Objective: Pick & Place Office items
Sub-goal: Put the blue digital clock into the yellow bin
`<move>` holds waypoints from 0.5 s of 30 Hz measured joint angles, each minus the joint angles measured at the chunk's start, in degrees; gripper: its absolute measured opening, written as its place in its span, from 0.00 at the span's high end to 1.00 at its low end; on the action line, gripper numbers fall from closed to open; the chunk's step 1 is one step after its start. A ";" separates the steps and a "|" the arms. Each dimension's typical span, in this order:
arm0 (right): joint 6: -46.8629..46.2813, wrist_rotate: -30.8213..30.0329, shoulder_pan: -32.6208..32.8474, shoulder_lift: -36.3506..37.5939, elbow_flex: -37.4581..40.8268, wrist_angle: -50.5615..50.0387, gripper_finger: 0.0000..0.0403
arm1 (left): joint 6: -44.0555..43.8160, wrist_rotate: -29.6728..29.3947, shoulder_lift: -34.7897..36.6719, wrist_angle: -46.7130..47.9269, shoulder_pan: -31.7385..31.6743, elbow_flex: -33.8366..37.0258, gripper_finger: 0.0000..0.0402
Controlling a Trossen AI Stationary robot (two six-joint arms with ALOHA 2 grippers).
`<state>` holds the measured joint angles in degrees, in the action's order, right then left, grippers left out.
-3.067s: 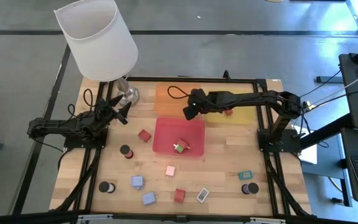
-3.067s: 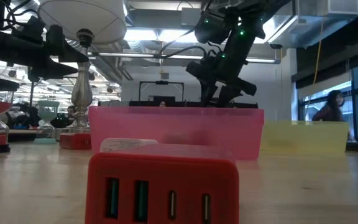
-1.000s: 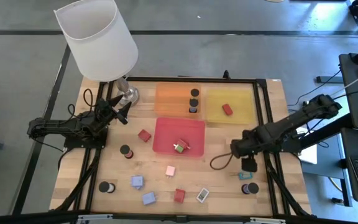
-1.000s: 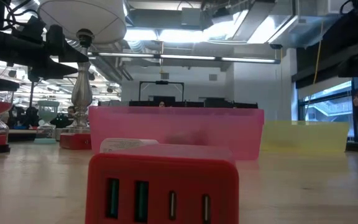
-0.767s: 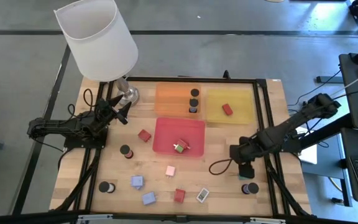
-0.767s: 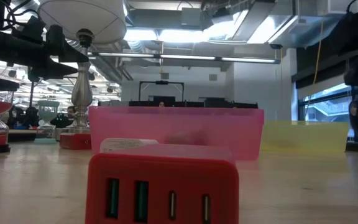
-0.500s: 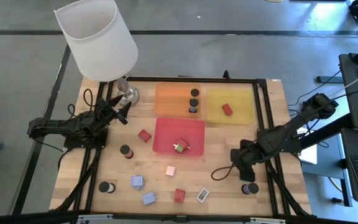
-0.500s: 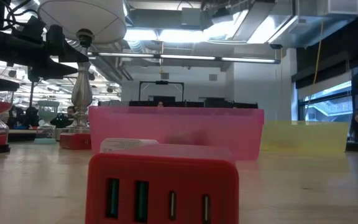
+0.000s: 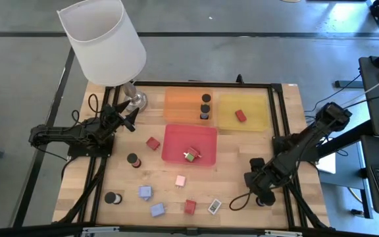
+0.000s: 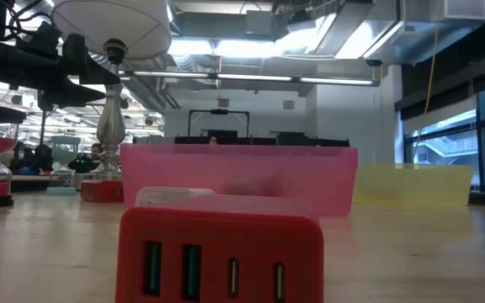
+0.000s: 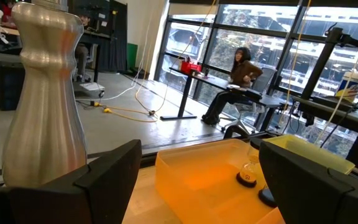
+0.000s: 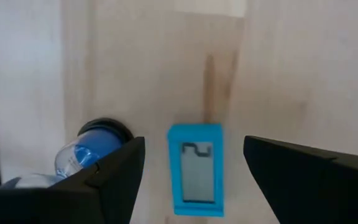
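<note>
the pale wooden table (image 9: pixel 235 197) carries a tall lamp with a white drum shade (image 9: pixel 102 41) at its far left corner. three flat plastic trays sit at the far centre: an orange tray (image 9: pixel 183 104) holding two short black cylinders (image 9: pixel 205 105), a yellow tray (image 9: pixel 255 113) with one small red block (image 9: pixel 240 116), and a red tray (image 9: pixel 175 146) with a small red-and-green piece (image 9: pixel 191 154).

the right gripper (image 12: pixel 194 177) is low over the near right part of the table, fingers spread wide and holding nothing; between them lies a small flat teal rectangle with a grey window (image 12: pixel 196 168), with a black-capped cylinder (image 12: pixel 98 140) just beside it.

the left gripper (image 9: pixel 125 113) waits near the lamp base, fingers apart and empty.

loose pieces on the wood: two red blocks (image 9: pixel 152 143), a pink block (image 9: pixel 180 180), two lavender-blue blocks (image 9: pixel 145 192), two black cylinders (image 9: pixel 133 159), and a flat white rectangle (image 9: pixel 214 207).
</note>
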<state>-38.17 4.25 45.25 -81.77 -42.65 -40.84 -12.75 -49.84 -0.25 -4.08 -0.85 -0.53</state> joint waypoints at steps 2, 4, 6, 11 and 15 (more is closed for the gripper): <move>-0.02 0.99 0.37 -1.22 -0.12 0.82 0.31 | 0.00 0.00 0.00 -0.07 -0.01 0.01 0.20; -0.22 1.44 0.76 -2.05 -0.20 1.60 0.31 | 0.00 0.00 0.00 -0.02 0.00 0.00 0.20; -0.26 1.61 1.03 -2.41 -0.20 2.46 0.31 | 0.00 0.00 0.02 -0.09 -0.01 -0.01 0.20; -2.43 1.65 1.14 -2.41 -0.07 4.52 0.31 | 0.00 0.00 0.01 -0.04 -0.01 0.00 0.20; -3.92 -2.44 1.09 -2.91 -1.46 2.59 0.31 | 0.00 0.00 0.01 -0.03 0.00 0.00 0.20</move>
<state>-42.09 1.80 46.35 -84.69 -44.11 -38.25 -12.75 -49.84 -0.24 -4.11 -0.85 -0.53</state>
